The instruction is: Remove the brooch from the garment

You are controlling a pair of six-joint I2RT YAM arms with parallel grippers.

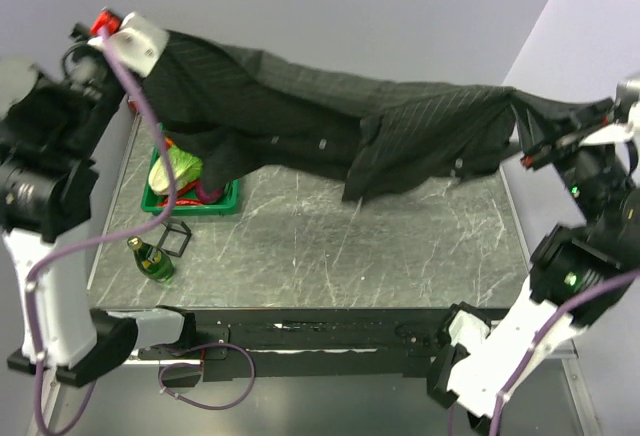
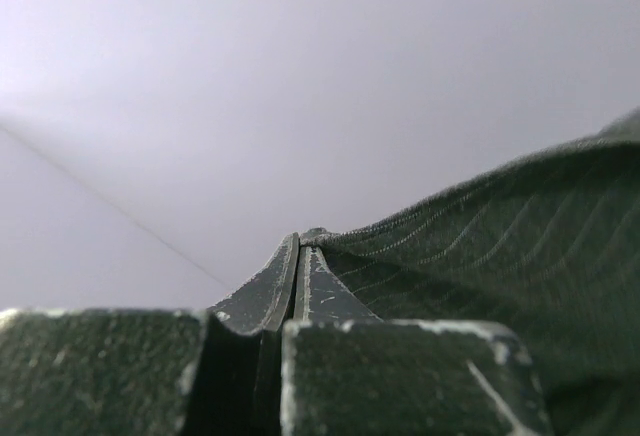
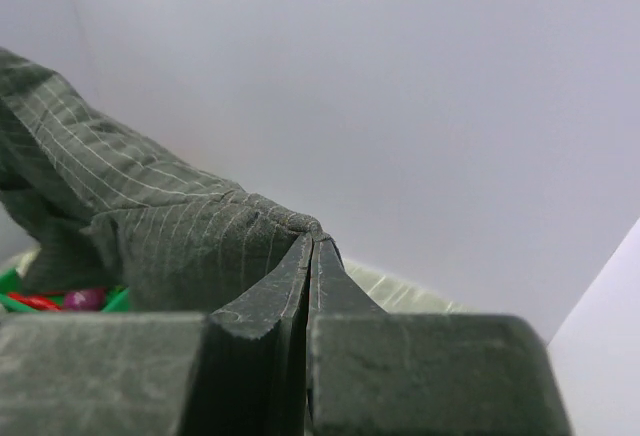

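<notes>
The garment (image 1: 330,106), dark charcoal with fine pinstripes and small pale buttons (image 1: 322,143), hangs stretched above the table between both grippers. My left gripper (image 1: 168,44) is shut on its left end at the far left, and the left wrist view shows the closed tips (image 2: 300,243) pinching a cloth edge (image 2: 500,246). My right gripper (image 1: 522,124) is shut on the right end, and the right wrist view shows its tips (image 3: 315,236) clamped on a fold (image 3: 150,216). The brooch is not visible on the cloth in any view.
A green basket (image 1: 228,206) holding a yellow-green item (image 1: 175,168) stands at the table's left, partly under the cloth. A green bottle (image 1: 152,259) lies near the front left beside a small black frame (image 1: 176,240). The grey marbled table (image 1: 380,246) lies below the cloth.
</notes>
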